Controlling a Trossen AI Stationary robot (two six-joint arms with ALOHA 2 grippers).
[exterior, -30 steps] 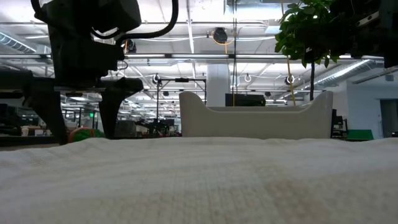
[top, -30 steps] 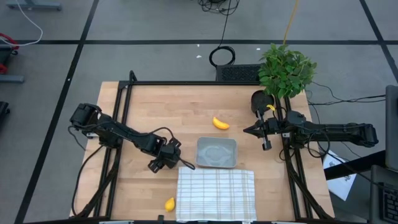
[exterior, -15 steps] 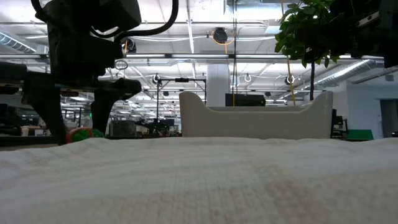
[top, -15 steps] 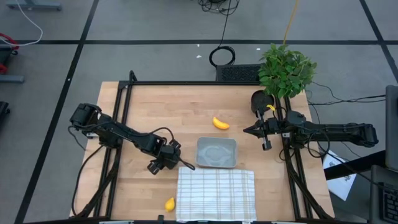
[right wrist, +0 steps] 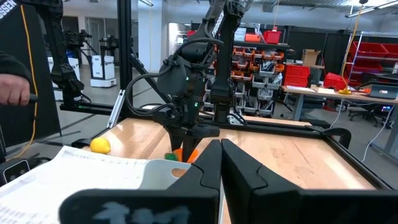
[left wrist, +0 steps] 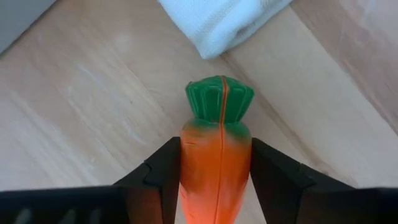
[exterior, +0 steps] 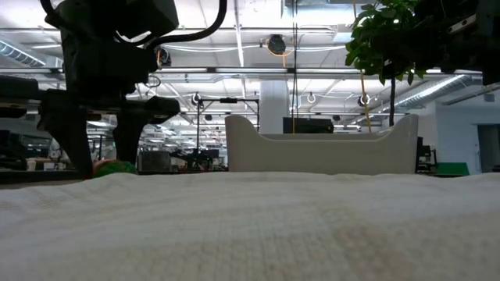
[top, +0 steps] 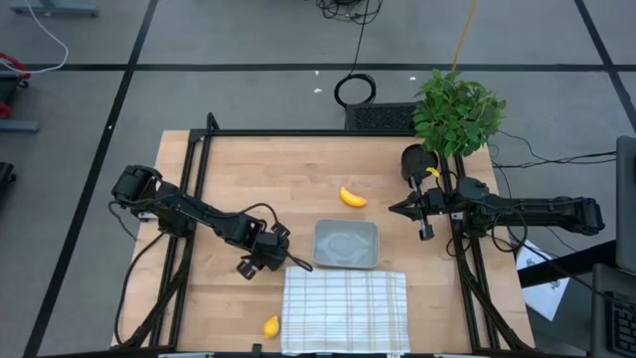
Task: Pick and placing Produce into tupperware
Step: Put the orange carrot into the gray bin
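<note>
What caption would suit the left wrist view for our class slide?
Left pincer closed on the orange carrot above the wooden table, near the white cloth's corner.

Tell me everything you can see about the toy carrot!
The smooth orange plastic carrot with a ridged green top has a moulded seam running down its middle. It lies on the light wooden table, green end pointing toward a corner of the white checked cloth. The left gripper has its dark jaws pressed against both orange sides. The low view shows only a bit of orange and green behind them. The grey translucent tub sits nearby.
</note>
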